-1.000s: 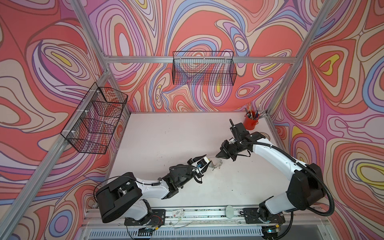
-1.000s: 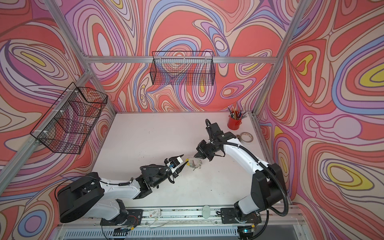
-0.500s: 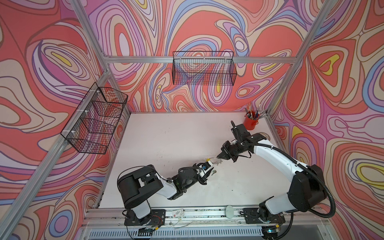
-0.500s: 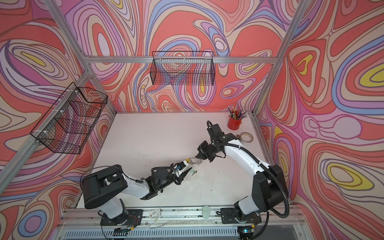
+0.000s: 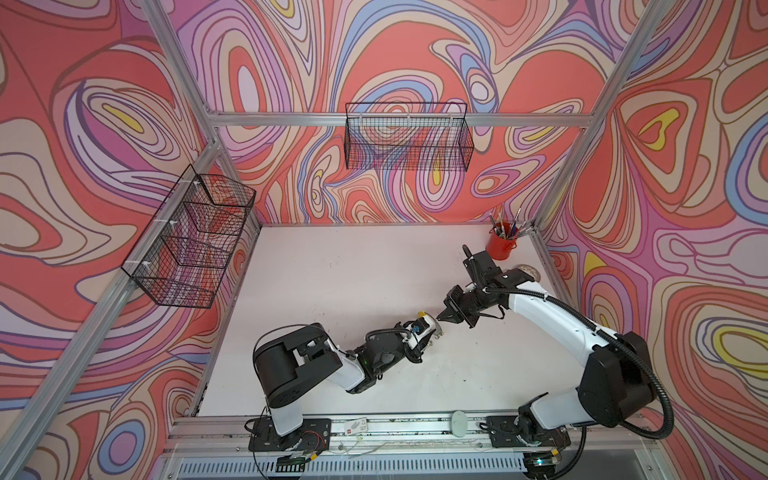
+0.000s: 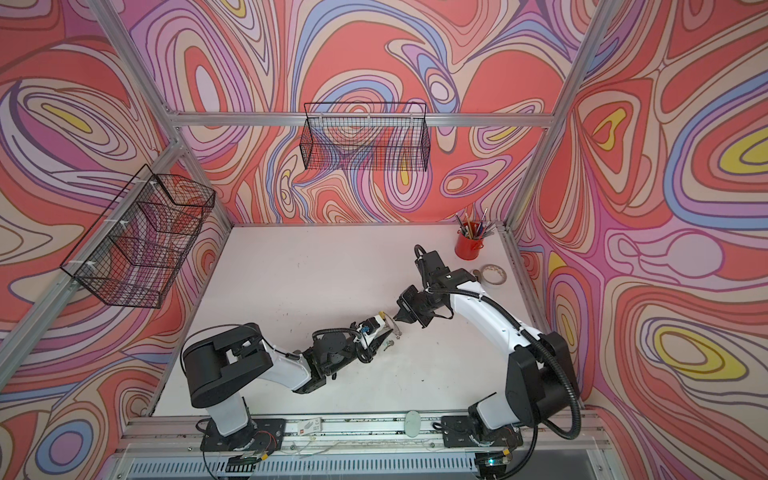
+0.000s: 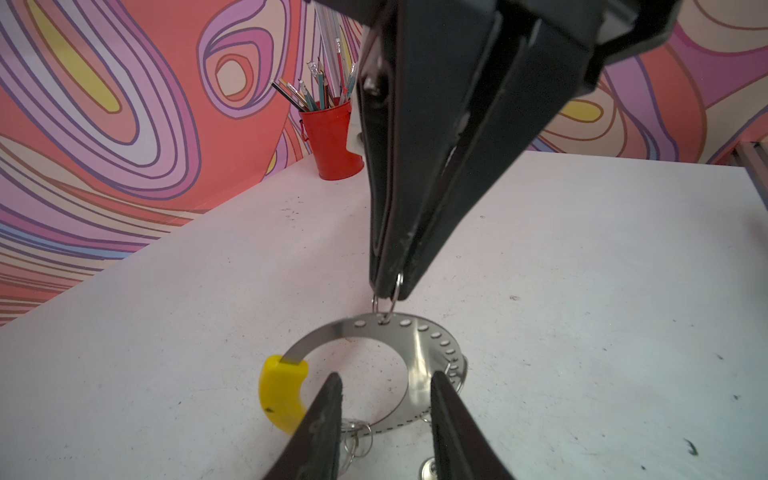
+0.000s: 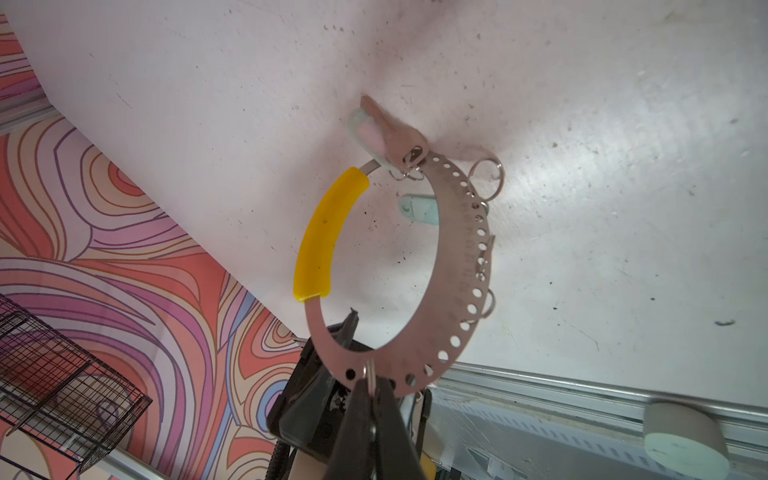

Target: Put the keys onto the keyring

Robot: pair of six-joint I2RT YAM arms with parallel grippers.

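Note:
The keyring (image 7: pixel 417 345), a flat grey hoop with a yellow sleeve (image 7: pixel 280 390), hangs tilted over the table. My right gripper (image 7: pixel 388 291) is shut on one small wire loop at its rim, also seen in the right wrist view (image 8: pixel 370 380). My left gripper (image 7: pixel 386 415) stands open, its fingers (image 7: pixel 328 415) either side of the hoop's near rim. One key with a pale tag (image 8: pixel 386 133) hangs at the hoop by the sleeve's end. Another pale tag (image 8: pixel 419 210) lies on the table beyond the hoop. In both top views the grippers meet mid-table (image 5: pixel 438 324) (image 6: pixel 392 324).
A red pencil cup (image 5: pixel 500 245) (image 6: pixel 468 245) stands at the back right, with a whitish tape roll (image 6: pixel 492 274) beside it. Black wire baskets hang on the back wall (image 5: pixel 407 141) and left wall (image 5: pixel 191 237). A pale round disc (image 5: pixel 459 422) sits on the front rail.
My left arm has reached further right and lower, bringing its gripper up to the hoop. Its jaws have narrowed slightly. The right gripper has kept its hold and barely moved.

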